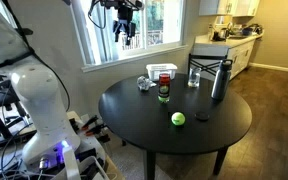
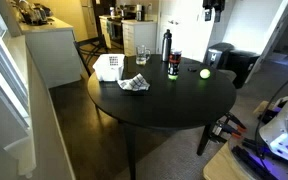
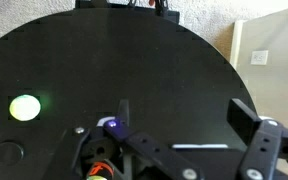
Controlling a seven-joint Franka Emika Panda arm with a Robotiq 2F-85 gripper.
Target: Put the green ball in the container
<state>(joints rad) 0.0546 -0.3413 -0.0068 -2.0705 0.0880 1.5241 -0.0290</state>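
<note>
The green ball (image 1: 178,118) lies on the round black table (image 1: 134,110), near its front edge. It also shows in the other exterior view (image 2: 205,73) and at the left of the wrist view (image 3: 25,107). The container (image 1: 162,70), a clear-whitish tub, stands at the table's far side by the window. It also shows in an exterior view (image 2: 108,68) and is out of the wrist view. My gripper (image 1: 125,27) hangs high above the table, open and empty, far from the ball; its fingers show in the wrist view (image 3: 184,120).
A dark green can with a red top (image 1: 164,92) stands between ball and container. A tall grey flask (image 1: 220,80), a drinking glass (image 1: 194,76), a crumpled cloth (image 1: 144,83) and a small dark lid (image 1: 202,116) are also on the table. Kitchen counters stand behind.
</note>
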